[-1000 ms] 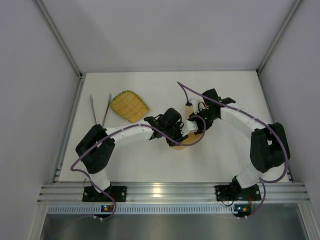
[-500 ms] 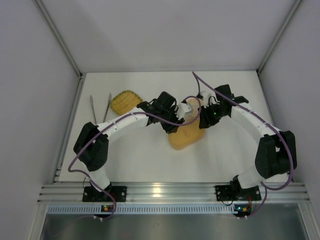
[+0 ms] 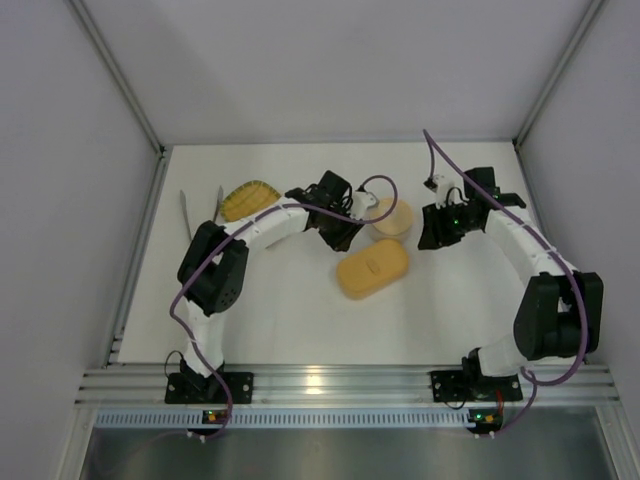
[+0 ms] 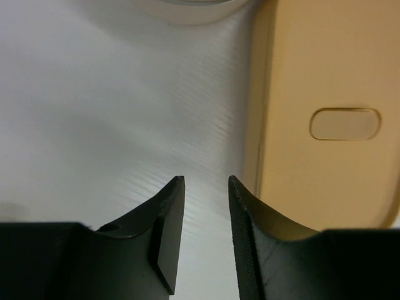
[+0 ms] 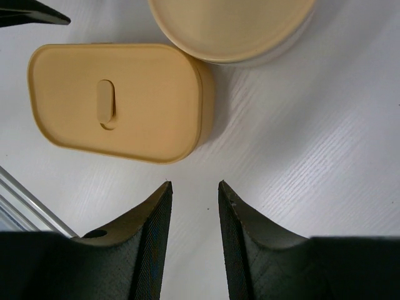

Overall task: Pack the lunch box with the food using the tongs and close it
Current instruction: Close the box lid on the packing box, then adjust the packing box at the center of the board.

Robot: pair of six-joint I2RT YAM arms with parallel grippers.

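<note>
**Left end effector (image 4: 205, 181), right end effector (image 5: 194, 184) hovering empty**

Both are hanging over the white table (image 3: 300, 320), jaws narrowly parted, gripping nothing. Oblong tan-orange plastic lunch box (image 3: 373, 270) is sitting lid-on mid-table, just beside round tan-lidded bowl (image 3: 390, 217). Slim silver metal tongs (image 3: 186, 212) are lying far left beside woven yellow tray (image 3: 248, 200).

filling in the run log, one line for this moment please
lunch box: lid on | tongs: lying far left, unheld | left claw: open, empty, beside lunch box | right claw: open, empty
</note>
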